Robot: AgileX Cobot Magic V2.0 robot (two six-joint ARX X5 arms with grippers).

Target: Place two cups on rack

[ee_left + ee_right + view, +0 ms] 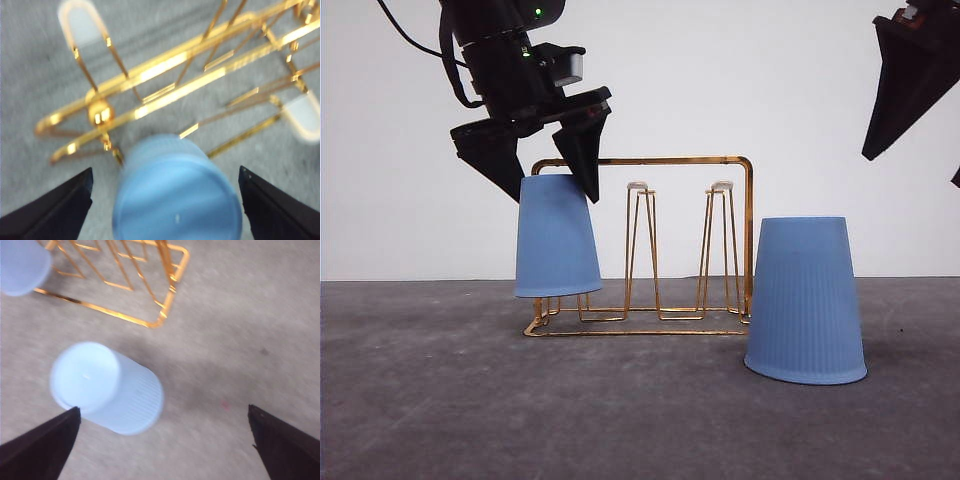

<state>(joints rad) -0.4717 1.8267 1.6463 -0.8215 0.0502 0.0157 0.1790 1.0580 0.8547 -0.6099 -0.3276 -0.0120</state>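
Observation:
One light blue cup (pixel 557 235) sits upside down over the left prongs of the gold wire rack (pixel 670 160). My left gripper (pixel 554 195) is open just above it, a finger on either side of the cup's top without pressing it. In the left wrist view the cup (pixel 175 195) lies between the spread fingers (pixel 55 210) with gaps on both sides, and the rack (pixel 165 65) is beyond it. The second cup (pixel 806 300) stands upside down on the table, right of the rack. My right gripper (pixel 912 168) hangs open high above it; its wrist view shows that cup (pixel 107 387) below.
The rack's middle and right prongs (pixel 722 186) carry nothing. The grey table (pixel 620 410) stretches out in front of the rack, and a white wall stands behind. In the right wrist view the rack's corner (pixel 165 305) and the racked cup (pixel 20 265) lie beyond the free cup.

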